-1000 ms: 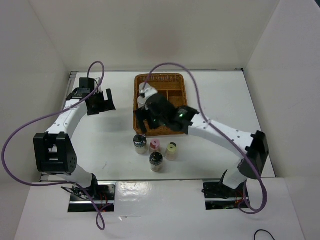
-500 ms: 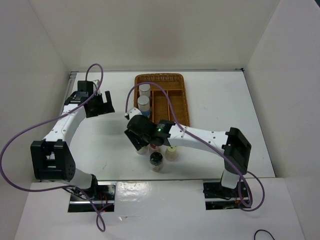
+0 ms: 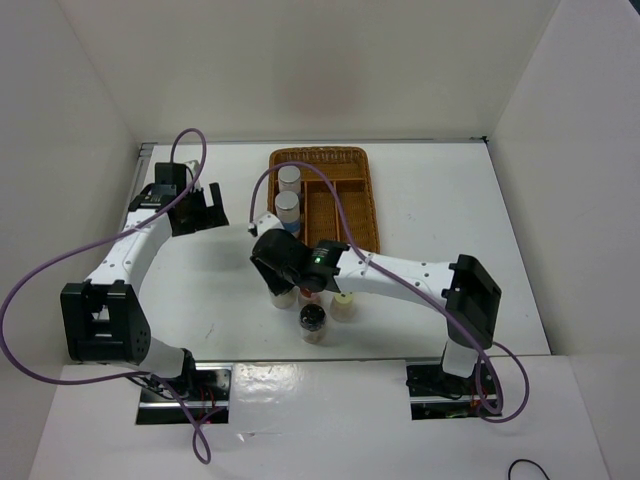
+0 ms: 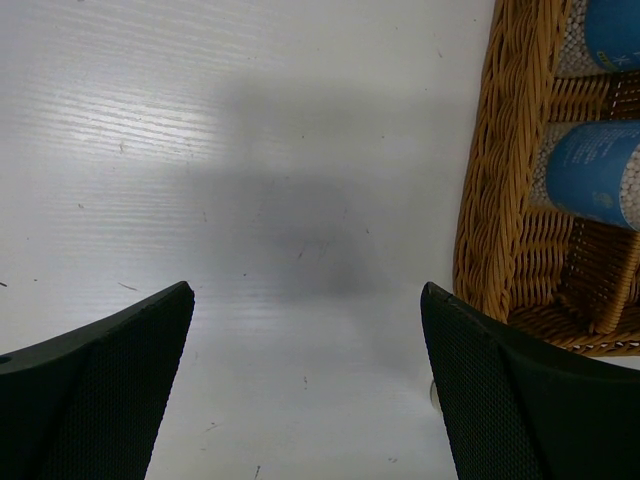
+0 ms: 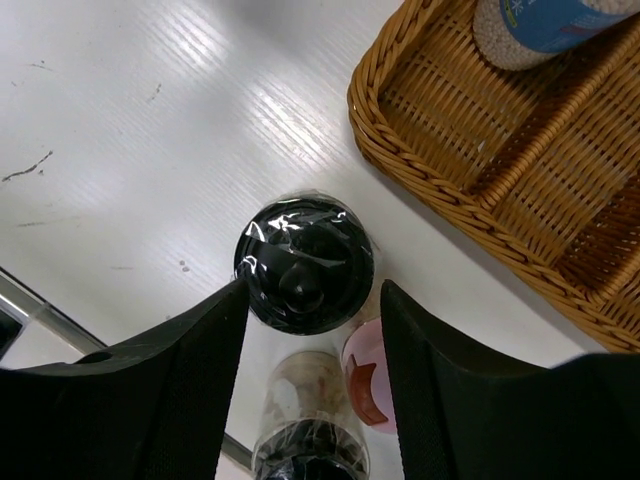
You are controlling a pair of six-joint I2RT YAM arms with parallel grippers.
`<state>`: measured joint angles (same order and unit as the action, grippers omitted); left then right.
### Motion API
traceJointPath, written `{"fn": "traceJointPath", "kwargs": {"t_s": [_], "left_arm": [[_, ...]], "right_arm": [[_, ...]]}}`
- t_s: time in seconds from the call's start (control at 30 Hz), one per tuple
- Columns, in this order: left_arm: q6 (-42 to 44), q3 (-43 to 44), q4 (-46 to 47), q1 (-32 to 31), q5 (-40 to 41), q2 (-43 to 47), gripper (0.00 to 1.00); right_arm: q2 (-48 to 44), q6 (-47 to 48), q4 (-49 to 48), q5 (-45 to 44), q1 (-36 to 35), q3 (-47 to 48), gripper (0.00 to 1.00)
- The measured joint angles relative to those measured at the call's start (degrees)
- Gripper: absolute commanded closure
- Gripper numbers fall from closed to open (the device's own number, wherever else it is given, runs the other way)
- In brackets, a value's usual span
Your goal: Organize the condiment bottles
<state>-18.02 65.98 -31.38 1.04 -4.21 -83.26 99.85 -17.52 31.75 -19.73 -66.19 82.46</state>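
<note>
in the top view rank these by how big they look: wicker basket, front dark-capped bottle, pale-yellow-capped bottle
1. wicker basket, by far
2. front dark-capped bottle
3. pale-yellow-capped bottle, only a little smaller; the two bottles stand close together, so nearness to the camera hardly matters

White bench [image 3: 440,200], finely ribbed surface, glossy streaks under overhead light. Few dark scuffs [image 5: 25,168] and specks on it. Soft grey shadow patch [image 4: 300,250] mid-surface. Plain white back wall [image 3: 330,70], faint pinkish tint at centre, perhaps reflection. White side panels, left [image 3: 60,130] and right [image 3: 585,150], angle inward, boxing bench on three sides. Grey metal strip [image 3: 145,160] at back-left corner. Near edge: white board [image 3: 320,430] with two rectangular cut-outs [image 3: 185,395], bright glare [image 3: 265,375] between. Black cable loop [image 3: 527,470] at bottom right.
</note>
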Motion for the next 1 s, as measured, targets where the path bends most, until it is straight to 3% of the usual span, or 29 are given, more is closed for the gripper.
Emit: {"fn": "traceJointPath", "kwargs": {"t_s": [0.4,0.7,0.83,1.0], "left_arm": [[0.0,0.0,0.0,0.0,1.0,0.0,0.0],[0.0,0.0,0.0,0.0,1.4,0.0,0.0],[0.0,0.0,0.0,0.0,1.4,0.0,0.0],[0.0,0.0,0.0,0.0,1.4,0.0,0.0]], "right_arm": [[2.0,0.6,-2.1,0.0,0.0,0.0,0.54],[2.7,0.9,-2.2,-0.4,0.0,0.1,0.74],[2.8,0.7,-2.2,-0.5,0.0,0.1,0.88],[2.9,0.7,-2.2,-0.5,0.0,0.2,0.96]]}}
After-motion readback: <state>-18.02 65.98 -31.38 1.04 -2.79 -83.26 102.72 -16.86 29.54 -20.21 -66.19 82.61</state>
